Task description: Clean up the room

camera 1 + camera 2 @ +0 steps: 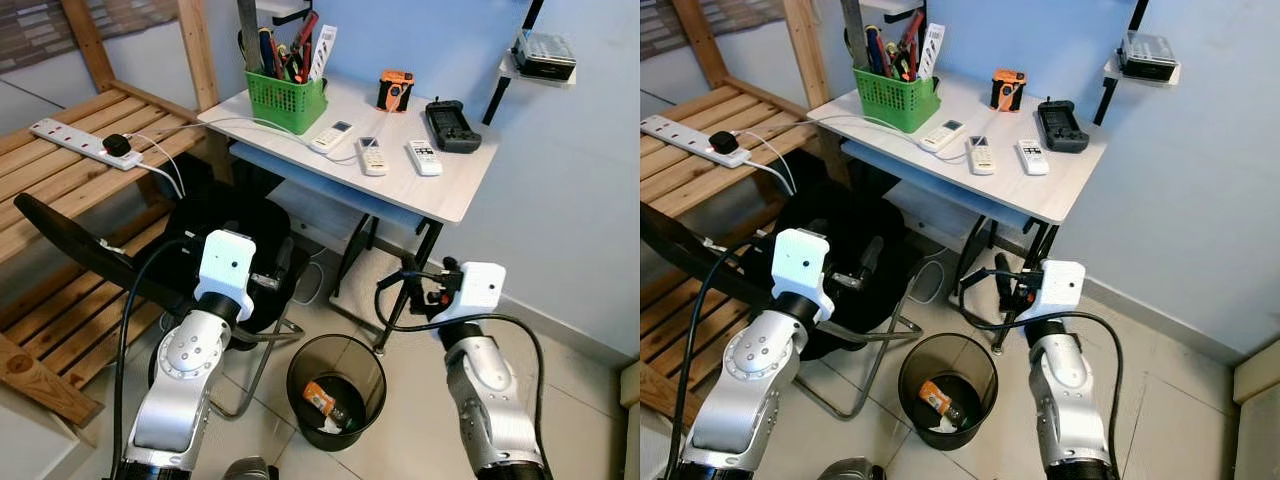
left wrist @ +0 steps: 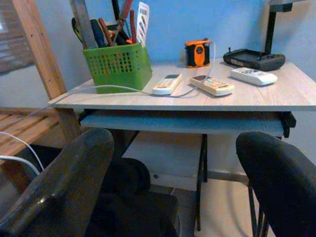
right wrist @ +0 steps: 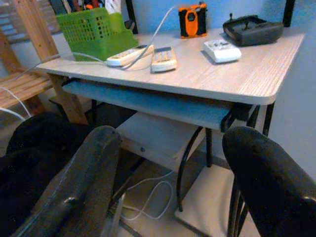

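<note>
Hovering right pincer open, bin below, desk ahead

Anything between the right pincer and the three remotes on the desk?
Nothing visible blocks it. The right pincer hangs open higher than the desk edge, so it need not rise past the edge to reach the remotes.

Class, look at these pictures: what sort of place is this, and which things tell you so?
Probably a home study corner: a small desk holding remote controls, a green basket of tools, and a waste bin on the tiled floor.
</note>
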You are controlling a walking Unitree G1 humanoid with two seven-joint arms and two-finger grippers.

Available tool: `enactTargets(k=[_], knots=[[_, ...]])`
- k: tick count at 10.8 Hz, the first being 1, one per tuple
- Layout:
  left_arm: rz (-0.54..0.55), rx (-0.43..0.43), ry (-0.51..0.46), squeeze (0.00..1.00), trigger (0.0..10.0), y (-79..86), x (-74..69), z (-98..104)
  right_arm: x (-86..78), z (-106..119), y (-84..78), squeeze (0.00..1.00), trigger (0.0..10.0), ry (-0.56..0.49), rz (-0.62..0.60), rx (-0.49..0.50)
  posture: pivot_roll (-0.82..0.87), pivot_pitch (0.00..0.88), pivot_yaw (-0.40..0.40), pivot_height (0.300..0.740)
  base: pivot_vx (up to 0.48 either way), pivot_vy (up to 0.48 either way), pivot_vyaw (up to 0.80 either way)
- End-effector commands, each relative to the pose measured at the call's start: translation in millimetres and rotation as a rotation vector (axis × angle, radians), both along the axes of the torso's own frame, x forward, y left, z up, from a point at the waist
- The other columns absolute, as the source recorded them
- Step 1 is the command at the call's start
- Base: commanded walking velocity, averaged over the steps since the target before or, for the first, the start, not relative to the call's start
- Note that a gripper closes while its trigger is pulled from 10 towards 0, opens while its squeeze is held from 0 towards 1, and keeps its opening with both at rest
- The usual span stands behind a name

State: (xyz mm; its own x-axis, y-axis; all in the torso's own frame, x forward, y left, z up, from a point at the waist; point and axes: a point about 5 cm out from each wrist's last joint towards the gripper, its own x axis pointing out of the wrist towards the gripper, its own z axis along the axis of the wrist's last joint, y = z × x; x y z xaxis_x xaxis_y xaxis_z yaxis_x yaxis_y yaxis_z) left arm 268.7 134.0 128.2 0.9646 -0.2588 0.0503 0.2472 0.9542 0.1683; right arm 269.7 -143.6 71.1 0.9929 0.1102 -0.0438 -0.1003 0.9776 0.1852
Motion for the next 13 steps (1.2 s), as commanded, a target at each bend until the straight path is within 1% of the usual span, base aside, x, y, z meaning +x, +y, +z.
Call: enactTargets(k=[1,3,13], knots=[[0.001,0.002,-0.006,0.00,10.0,-1.1,2.1,0.2,2.4,0.9,2.0,0.00,10.0,0.005,0.010,0.005,0.08,0.000,0.000,0.740,0.000,0.000,0.00],[-0.006,0.015,-0.014,0.00,10.0,-3.1,2.7,0.0,3.0,0.6,2.4,0.00,10.0,0.008,0.008,0.010,0.08,0.000,0.003,0.740,0.000,0.000,0.00],[-0.007,0.027,-0.034,0.00,10.0,-7.0,5.7,0.5,6.3,0.9,0.5,0.00,10.0,0.008,0.000,0.012,0.08,0.000,0.002,0.740,-0.294,0.000,0.00]])
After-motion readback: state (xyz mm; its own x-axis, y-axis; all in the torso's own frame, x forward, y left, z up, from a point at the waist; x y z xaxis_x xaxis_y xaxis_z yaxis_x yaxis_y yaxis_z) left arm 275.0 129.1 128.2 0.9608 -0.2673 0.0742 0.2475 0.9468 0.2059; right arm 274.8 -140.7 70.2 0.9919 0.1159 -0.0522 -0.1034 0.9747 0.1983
